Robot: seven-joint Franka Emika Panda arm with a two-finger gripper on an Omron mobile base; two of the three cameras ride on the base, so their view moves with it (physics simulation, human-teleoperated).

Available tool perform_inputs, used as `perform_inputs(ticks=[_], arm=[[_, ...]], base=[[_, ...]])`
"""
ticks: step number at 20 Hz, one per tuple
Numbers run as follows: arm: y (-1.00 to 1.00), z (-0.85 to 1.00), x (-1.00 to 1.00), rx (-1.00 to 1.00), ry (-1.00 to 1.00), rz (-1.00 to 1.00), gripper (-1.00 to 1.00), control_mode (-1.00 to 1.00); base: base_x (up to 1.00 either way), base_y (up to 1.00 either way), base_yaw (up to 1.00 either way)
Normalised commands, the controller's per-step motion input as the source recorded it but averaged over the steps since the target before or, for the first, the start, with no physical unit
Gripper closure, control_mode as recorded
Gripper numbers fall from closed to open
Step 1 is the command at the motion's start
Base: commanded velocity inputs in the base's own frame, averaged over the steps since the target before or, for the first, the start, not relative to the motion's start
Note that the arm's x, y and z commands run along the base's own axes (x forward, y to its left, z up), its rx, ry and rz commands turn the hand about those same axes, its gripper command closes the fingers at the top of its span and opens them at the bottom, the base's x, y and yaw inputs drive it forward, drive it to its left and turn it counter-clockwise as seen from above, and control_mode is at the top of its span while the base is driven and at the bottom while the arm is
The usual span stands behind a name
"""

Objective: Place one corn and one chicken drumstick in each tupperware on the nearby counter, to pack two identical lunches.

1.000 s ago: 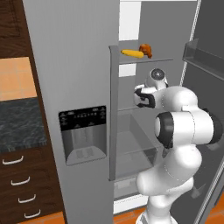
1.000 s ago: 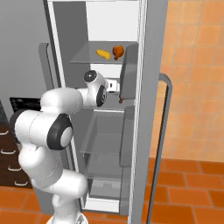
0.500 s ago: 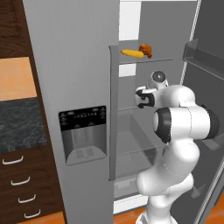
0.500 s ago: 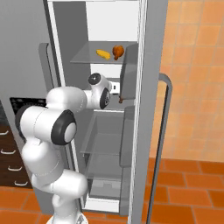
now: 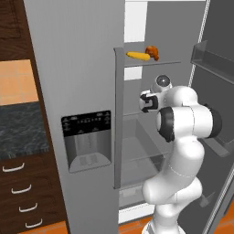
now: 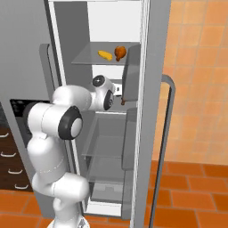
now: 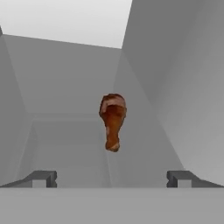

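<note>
On the upper glass shelf (image 5: pixel 160 62) of the open fridge lie a yellow-orange corn (image 5: pixel 138 56) (image 6: pixel 105 54) and, right beside it, a reddish-brown chicken drumstick (image 5: pixel 152 52) (image 6: pixel 120 52). My gripper (image 5: pixel 144 101) (image 6: pixel 121 94) (image 7: pixel 111 179) is inside the fridge, a little below that shelf, and it is open with nothing between its fingers. In the hand view a second drumstick (image 7: pixel 113 120) lies ahead, centred between the fingertips and well apart from them. A stretch of the speckled counter (image 5: pixel 20 130) shows at the left. The tupperware is out of view.
The shut fridge door with its dispenser panel (image 5: pixel 87 141) stands left of the arm. The open door with its bins (image 5: pixel 215 59) and long handle (image 6: pixel 164 133) is on the right. Lower glass shelves (image 6: pixel 104 149) sit below my hand. Dark drawers (image 5: pixel 20 201) are under the counter.
The arm's elbow has swung in closer to the fridge, and the hand has edged slightly deeper under the shelf. The corn and drumsticks have not moved.
</note>
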Motion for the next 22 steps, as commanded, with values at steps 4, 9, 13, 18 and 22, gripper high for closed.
perform_inputs(ticks=[4,9,13,18,22], arm=[[-0.04,-0.18,0.28,0.00,0.00,0.00,-1.00,-1.00],[-0.08,-0.10,0.27,0.00,0.00,0.00,-1.00,-1.00],[-0.09,-0.09,0.33,0.00,0.00,0.00,-1.00,-1.00],[-0.11,-0.19,0.28,0.00,0.00,0.00,-1.00,-1.00],[-0.15,-0.19,0.22,0.00,0.00,0.00,-1.00,-1.00]], base=[[0.00,0.00,0.00],[0.00,0.00,0.00],[0.00,0.00,0.00],[0.00,0.00,0.00],[0.00,0.00,0.00]])
